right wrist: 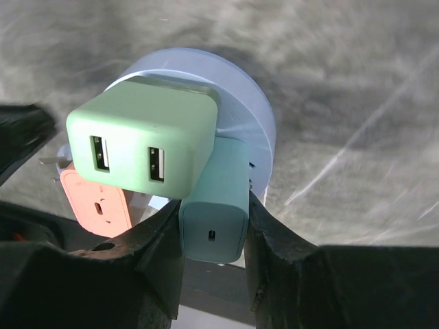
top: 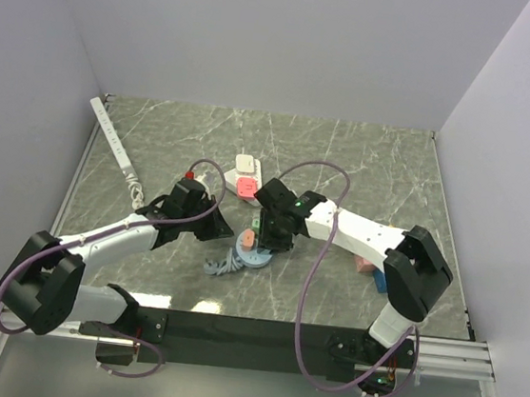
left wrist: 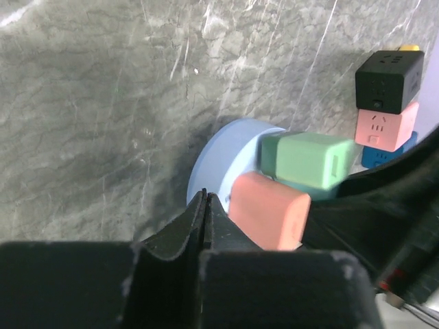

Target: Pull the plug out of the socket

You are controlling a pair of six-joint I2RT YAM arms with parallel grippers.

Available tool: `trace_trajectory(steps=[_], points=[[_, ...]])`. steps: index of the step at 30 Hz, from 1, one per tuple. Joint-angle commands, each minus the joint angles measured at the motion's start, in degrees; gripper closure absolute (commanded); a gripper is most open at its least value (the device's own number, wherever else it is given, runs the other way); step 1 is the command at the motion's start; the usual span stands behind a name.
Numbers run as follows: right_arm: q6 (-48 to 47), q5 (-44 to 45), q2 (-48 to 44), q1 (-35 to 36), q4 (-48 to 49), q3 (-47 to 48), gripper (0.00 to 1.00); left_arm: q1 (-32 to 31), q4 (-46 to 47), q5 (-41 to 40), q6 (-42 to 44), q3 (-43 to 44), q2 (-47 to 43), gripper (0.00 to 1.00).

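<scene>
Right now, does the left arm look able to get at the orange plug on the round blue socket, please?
Probably yes: the left gripper sits right beside the orange plug with nothing between them, but its jaws are shut, and the right gripper clamps the teal plug next to it.

Left jaws shut, right jaws clamped

Crowded centre of the grey marble desk: the round pale-blue plastic socket hub is hemmed in. The left gripper sits clamped together on its left-edge side, beside a salmon-orange plug. The right gripper pinches a pale teal plug under a bulky mint-green USB charger. Open marble lies toward the far right corner; a white power strip lines the left edge.
</scene>
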Motion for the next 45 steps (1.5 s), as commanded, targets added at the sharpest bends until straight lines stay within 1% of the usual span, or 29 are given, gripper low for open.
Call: trace_trajectory(steps=[1,2,3,5,6,8,9,11,14,17,18,20,23,24,26,29,30,31,33,34,35,36,37,40,42,44,45], points=[[-13.85,-3.26,-2.14,0.03,2.72,3.84,1.0,0.22,2.31,-0.23,2.48,1.4,1.27,0.94],[-15.08,-4.75,-2.84,-0.14,3.07,3.84,1.0,0.13,3.09,0.38,2.75,1.32,1.53,0.91],[-17.01,-5.64,-3.36,-0.14,3.94,3.75,1.0,0.13,5.02,2.22,2.92,1.06,1.71,0.81],[-18.26,-6.96,-3.89,-0.49,4.48,3.67,1.0,0.13,7.49,3.72,3.1,0.62,1.63,0.68],[-19.39,-8.18,-3.81,-0.58,4.48,3.93,1.0,0.13,9.76,5.3,3.1,0.0,1.36,0.56],[-20.19,-8.98,-3.55,-0.85,4.3,4.54,1.0,0.13,12.58,7.5,2.75,-0.96,0.05,0.43],[-20.89,-10.29,-3.55,-1.02,5.0,4.28,1.0,0.13,13.9,8.47,2.66,-1.93,-0.31,0.35],[-21.16,-11.53,-4.07,-1.46,5.79,3.76,1.0,0.13,15.14,10.49,3.27,-2.37,-0.22,0.32],[-21.95,-14.6,-5.48,-2.43,7.55,2.88,1.0,0.13,12.78,11.72,5.91,-2.29,0.66,0.31],[-23.62,-18.29,-6.97,-3.92,8.7,2.43,1.0,0.13,12.85,14.53,7.67,-3.68,0.05,0.34],[-23.97,-18.74,-7.32,-4.36,8.96,2.43,1.0,0.13,12.95,14.98,7.85,-3.95,-0.22,0.37],[-24.85,-20.84,-7.94,-5.59,9.31,2.17,1.0,0.22,13.47,16.2,8.02,-4.83,-0.48,0.39],[-25.73,-22.86,-8.29,-6.65,9.75,2.0,1.0,0.22,16.1,20.07,7.24,-5.54,0.83,0.46],[-25.91,-22.96,-8.29,-6.73,9.75,2.08,1.0,0.22,17.59,21.99,7.06,-5.63,2.14,0.5],[-26.17,-24.1,-8.29,-7.09,10.19,2.17,1.0,0.22,19.26,23.24,5.92,-5.98,3.38,0.51],[-25.73,-23.84,-8.12,-7.26,10.81,2.52,1.0,0.22,24.54,27.27,3.46,-6.68,5.31,0.54],[-25.56,-22.97,-8.03,-7.26,10.98,2.87,1.0,0.22,25.68,29.2,2.84,-6.77,6.27,0.57],[-25.3,-22.52,-8.12,-7.35,11.24,2.87,1.0,0.13,27.69,29.74,1.79,-6.86,6.8,0.59],[-24.42,-21.91,-8.2,-7.44,11.86,2.87,1.0,0.05,28.67,30.36,1.17,-6.77,7.86,0.65],[-24.15,-21.73,-8.46,-7.61,12.91,2.79,1.0,0.05,29.29,30.45,0.73,-6.77,8.73,0.72],[-23.63,-21.47,-8.47,-7.61,13.26,2.7,1.0,0.05,29.38,30.19,0.55,-6.77,9.09,0.77],[-23.36,-21.03,-8.47,-7.61,13.44,2.87,1.0,0.05,29.29,29.84,0.47,-6.77,9.36,0.91],[-23.27,-20.85,-8.47,-7.79,13.53,2.96,1.0,0.05,28.6,28.44,0.47,-6.68,9.45,0.98],[-22.66,-20.76,-9.25,-9.1,14.06,2.79,1.0,0.05,25.0,24.32,1.6,-6.24,9.36,1.0],[-22.57,-21.64,-10.05,-10.94,13.89,2.52,1.0,0.05,19.48,18.87,3.35,-5.37,9.71,1.0],[-24.4,-21.21,-10.93,-11.74,12.49,3.22,1.0,0.13,15.52,15.09,4.5,-4.75,10.06,1.0],[-25.46,-20.16,-10.93,-12.01,9.95,4.53,1.0,0.13,14.71,14.02,5.2,-4.66,10.5,1.0]])
